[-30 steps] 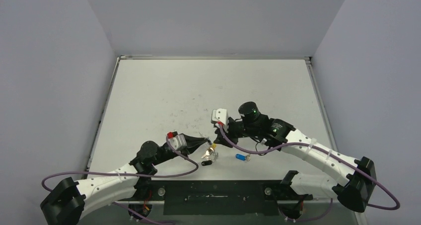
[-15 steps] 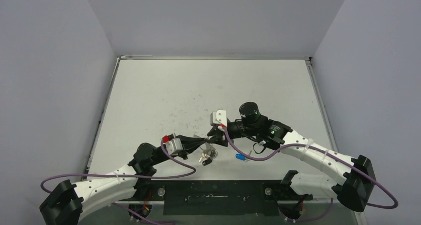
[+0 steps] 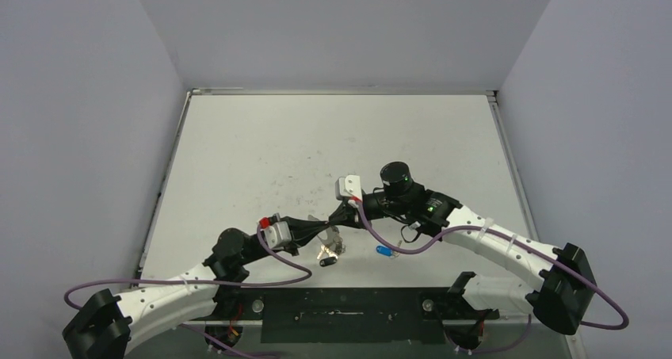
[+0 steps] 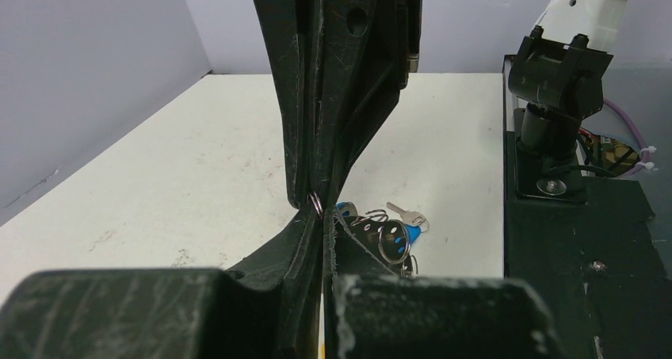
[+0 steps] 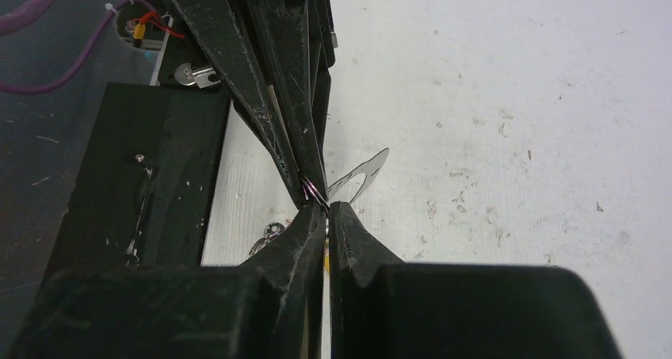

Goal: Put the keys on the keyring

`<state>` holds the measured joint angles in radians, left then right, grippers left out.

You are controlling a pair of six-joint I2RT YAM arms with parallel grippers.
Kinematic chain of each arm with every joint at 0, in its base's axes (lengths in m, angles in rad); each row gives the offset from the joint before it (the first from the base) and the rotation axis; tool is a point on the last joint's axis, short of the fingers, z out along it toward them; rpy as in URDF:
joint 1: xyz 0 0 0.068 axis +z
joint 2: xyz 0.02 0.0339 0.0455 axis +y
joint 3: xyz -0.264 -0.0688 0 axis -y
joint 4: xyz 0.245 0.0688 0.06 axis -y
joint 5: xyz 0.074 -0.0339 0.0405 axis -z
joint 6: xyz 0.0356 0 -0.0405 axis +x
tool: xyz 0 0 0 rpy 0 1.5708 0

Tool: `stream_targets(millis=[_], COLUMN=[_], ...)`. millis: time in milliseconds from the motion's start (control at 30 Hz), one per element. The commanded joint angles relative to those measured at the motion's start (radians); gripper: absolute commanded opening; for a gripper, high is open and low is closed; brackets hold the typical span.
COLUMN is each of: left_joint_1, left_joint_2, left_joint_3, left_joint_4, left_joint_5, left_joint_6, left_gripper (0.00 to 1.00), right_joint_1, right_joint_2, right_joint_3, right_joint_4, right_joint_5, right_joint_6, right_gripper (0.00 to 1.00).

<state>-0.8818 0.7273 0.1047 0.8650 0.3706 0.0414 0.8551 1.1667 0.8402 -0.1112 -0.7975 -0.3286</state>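
Left gripper and right gripper meet tip to tip, both pinched tight on the keyring wire. Keys sit just below the keyring; blue-tagged key is near it, on the right-arm side.

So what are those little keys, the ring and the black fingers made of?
The keys look like bright silvery metal that glints, and one has a glossy blue tag, probably plastic. The keyring pinched between the tips looks like thin metal wire with a sheen. The fingers seem to be hard matte black plastic, scuffed with pale scratches, though I can't be sure.
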Motion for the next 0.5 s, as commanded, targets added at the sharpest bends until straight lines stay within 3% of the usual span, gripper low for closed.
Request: stream_targets(millis=[0,167,267,467], left_joint_1=[-0.004,-0.003,-0.003,-0.003], left_joint_2=[-0.026,-0.056,-0.105,-0.225], left_joint_3=[0.012,0.013,0.025,0.072], left_joint_4=[0.066,0.011,-0.09,-0.336], left_joint_5=[0.024,-0.003,-0.05,-0.145], left_joint_6=[0.008,0.025,0.049,0.096], left_gripper=[0.0,0.0,0.19,0.41], right_joint_1=[-0.007,-0.007,-0.004,0.059], right_joint_2=[0.005,-0.012,-0.012,0.019], right_joint_3=[0.004,0.031,0.099,0.238], right_joint_4=[0.051,-0.048,-0.198,-0.458], right_joint_5=[-0.039,0.022,0.096,0.275], right_joint_6=[-0.012,-0.021,-0.032,-0.072], right_gripper=[0.0,0.0,0.0,0.0])
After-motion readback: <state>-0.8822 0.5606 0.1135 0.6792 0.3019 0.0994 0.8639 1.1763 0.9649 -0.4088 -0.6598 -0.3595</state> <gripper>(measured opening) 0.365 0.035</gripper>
